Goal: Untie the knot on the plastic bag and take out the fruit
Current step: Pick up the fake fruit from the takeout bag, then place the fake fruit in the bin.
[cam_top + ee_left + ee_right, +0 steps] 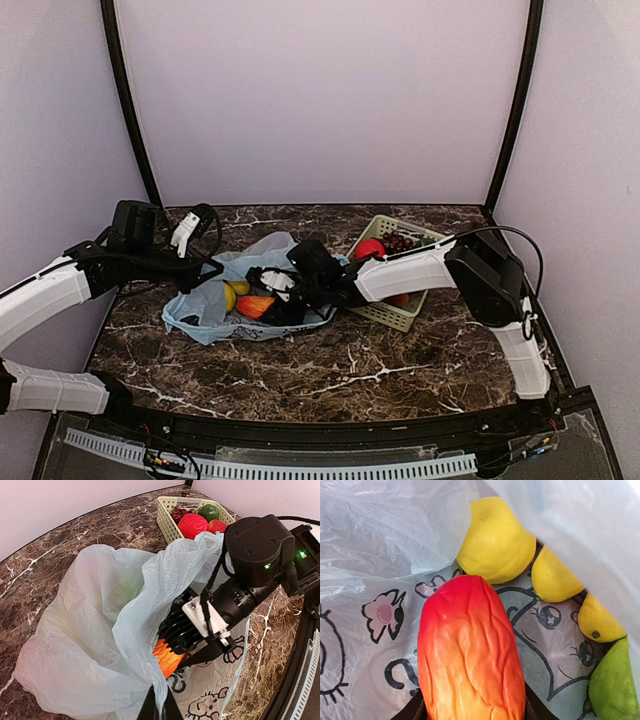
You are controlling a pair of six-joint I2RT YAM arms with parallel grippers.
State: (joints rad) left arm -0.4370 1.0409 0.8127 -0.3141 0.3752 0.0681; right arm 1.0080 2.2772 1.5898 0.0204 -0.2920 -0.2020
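The light blue plastic bag (205, 310) lies open at the left middle of the table; no knot shows. My left gripper (212, 268) is shut on the bag's film edge (161, 680) and holds it up, fingertips (152, 707) pinched together. My right gripper (265, 295) reaches inside the bag and is shut on a red-orange mango (470, 655), also seen in the left wrist view (167, 657). Further in lie yellow lemon pieces (497, 542) and a light green apple (615, 685). The right fingers (412, 712) show only as dark tips beside the mango.
A pale green lattice basket (400, 315) stands right of the bag, holding red fruits (368, 248), a dark green one (209, 511) and dark grapes. The right arm (410, 270) crosses over the basket. Walls close the back and sides.
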